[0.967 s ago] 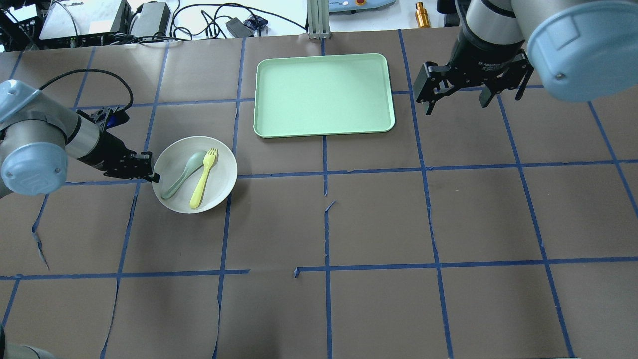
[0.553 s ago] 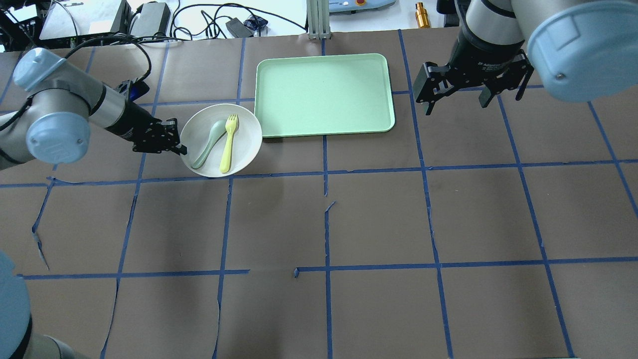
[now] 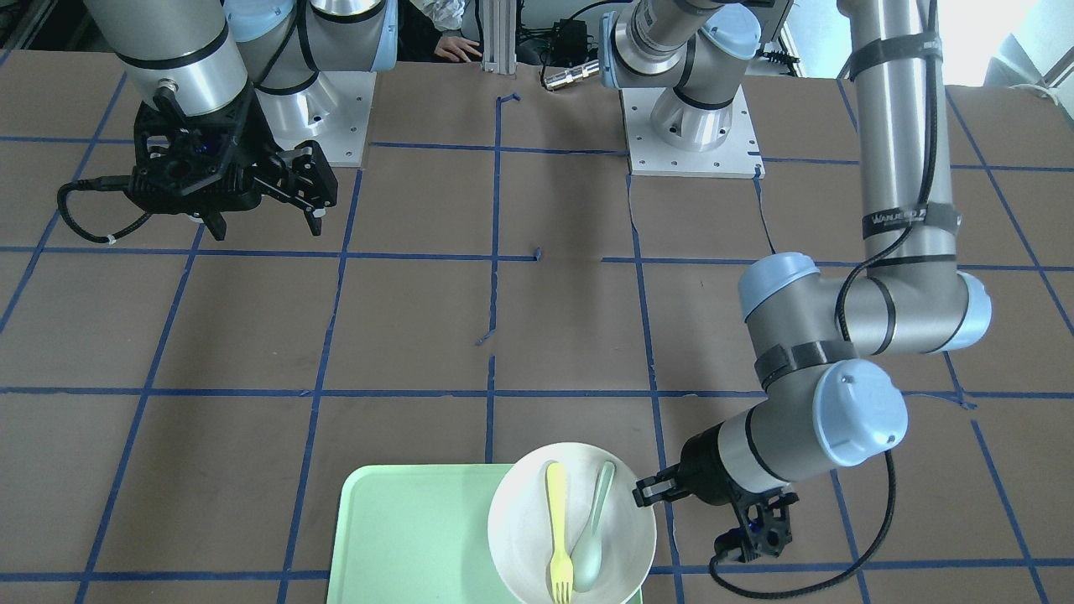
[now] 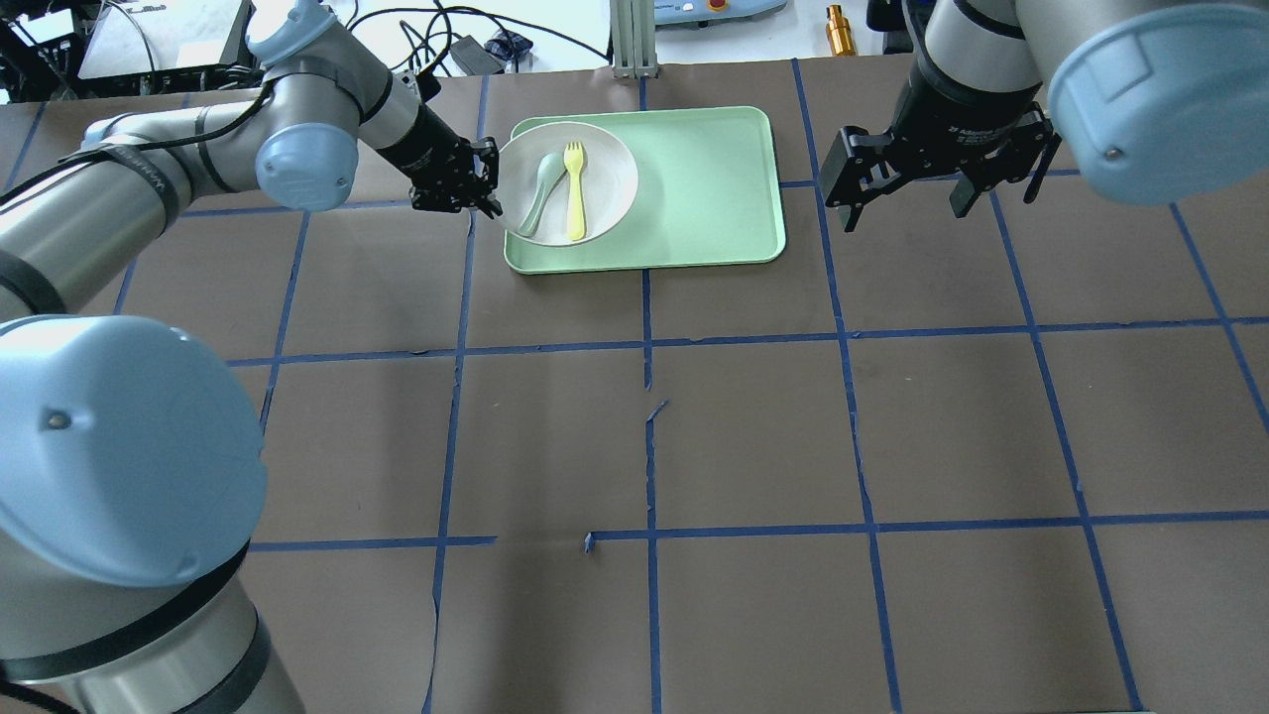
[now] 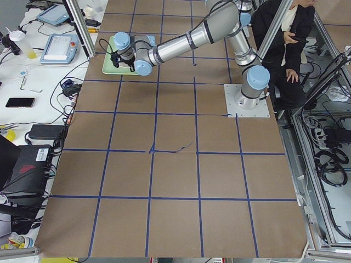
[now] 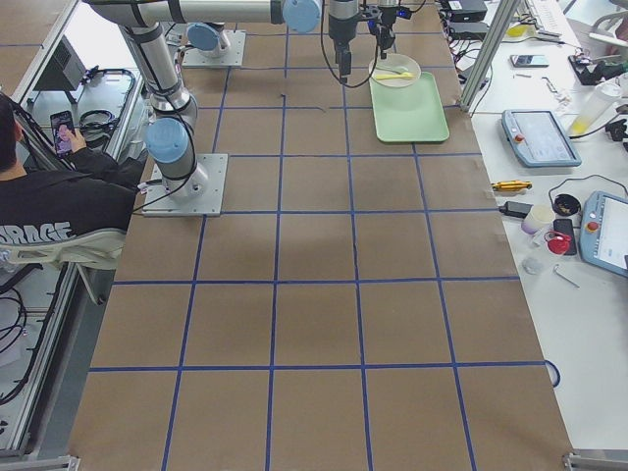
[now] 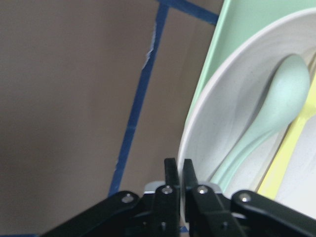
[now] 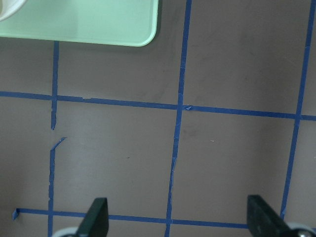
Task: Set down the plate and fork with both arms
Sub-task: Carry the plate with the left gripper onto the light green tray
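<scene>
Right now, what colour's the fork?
The fork on the plate is pale yellow; best in the overhead exterior view.

We note: overhead camera looks forward and down on the desk [image 4: 753, 426]; front camera faces it from across. End cameras sit far back; both close wrist cameras share the tray [image 8: 98, 24].

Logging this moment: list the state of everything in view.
plate: over the tray's end, rim pinched.
fork: lying in the plate.
spoon: lying in the plate, beside the fork.
tray: flat on the table.
left fingers: shut on the plate.
right fingers: open, empty.
</scene>
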You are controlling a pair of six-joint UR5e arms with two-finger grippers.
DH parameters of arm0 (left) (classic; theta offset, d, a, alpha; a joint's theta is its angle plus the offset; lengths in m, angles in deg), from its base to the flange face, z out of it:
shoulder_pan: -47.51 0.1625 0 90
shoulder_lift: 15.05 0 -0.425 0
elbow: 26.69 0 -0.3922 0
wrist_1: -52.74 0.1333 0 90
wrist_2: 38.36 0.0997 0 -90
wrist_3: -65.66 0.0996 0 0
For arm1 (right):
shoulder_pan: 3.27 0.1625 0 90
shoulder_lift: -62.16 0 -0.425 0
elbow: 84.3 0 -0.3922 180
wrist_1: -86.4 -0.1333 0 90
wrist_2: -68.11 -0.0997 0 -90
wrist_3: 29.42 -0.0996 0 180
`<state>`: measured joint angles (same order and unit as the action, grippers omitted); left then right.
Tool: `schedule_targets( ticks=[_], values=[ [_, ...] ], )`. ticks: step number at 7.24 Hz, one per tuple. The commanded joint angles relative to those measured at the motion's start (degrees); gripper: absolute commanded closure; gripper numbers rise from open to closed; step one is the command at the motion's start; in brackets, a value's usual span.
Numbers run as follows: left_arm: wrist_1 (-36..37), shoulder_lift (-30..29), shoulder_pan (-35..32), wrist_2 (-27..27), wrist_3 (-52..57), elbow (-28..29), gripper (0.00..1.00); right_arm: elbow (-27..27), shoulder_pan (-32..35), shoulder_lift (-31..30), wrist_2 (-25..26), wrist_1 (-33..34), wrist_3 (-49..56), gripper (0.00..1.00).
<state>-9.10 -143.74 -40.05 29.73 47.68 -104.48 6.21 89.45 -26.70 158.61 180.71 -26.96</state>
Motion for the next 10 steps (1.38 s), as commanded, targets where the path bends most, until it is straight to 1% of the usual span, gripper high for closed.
schedule_targets(
  ticks=[1, 2, 5, 6, 7, 8, 9, 10],
  values=[
    [0.2, -7.0, -3.5, 0.3, -6.8, 9.4, 1.0, 0.1, 0.0, 0.0, -0.1, 0.0, 0.0, 0.0],
    [1.4, -8.5, -5.0, 0.5, -8.0, 10.5, 1.0, 0.0, 0.0, 0.0, -0.1, 0.0, 0.0, 0.0],
    [4.8, -10.0, -7.2, 0.6, -8.7, 9.7, 1.0, 0.0, 0.0, 0.0, -0.1, 0.0, 0.0, 0.0],
    [4.8, -10.0, -7.2, 0.6, -8.7, 9.2, 0.96, 0.0, 0.0, 0.0, -0.1, 0.0, 0.0, 0.0],
    [4.9, -9.6, -7.2, 0.7, -8.9, 7.2, 0.39, -0.1, 0.0, 0.0, -0.1, 0.1, 0.0, 0.0],
    [7.7, -7.6, -7.2, 0.7, -8.1, 4.7, 0.0, -0.1, 0.0, 0.0, -0.1, 0.0, 0.0, 0.0],
    [11.4, -5.6, -7.0, 1.7, -7.6, 2.1, 0.0, -0.1, 0.0, 0.0, -0.1, 0.1, 0.0, 0.0],
    [10.9, -2.0, -6.3, 8.7, -5.0, -0.1, 0.0, -0.1, 0.0, 0.0, -0.1, 0.1, 0.0, 0.0]
  ],
)
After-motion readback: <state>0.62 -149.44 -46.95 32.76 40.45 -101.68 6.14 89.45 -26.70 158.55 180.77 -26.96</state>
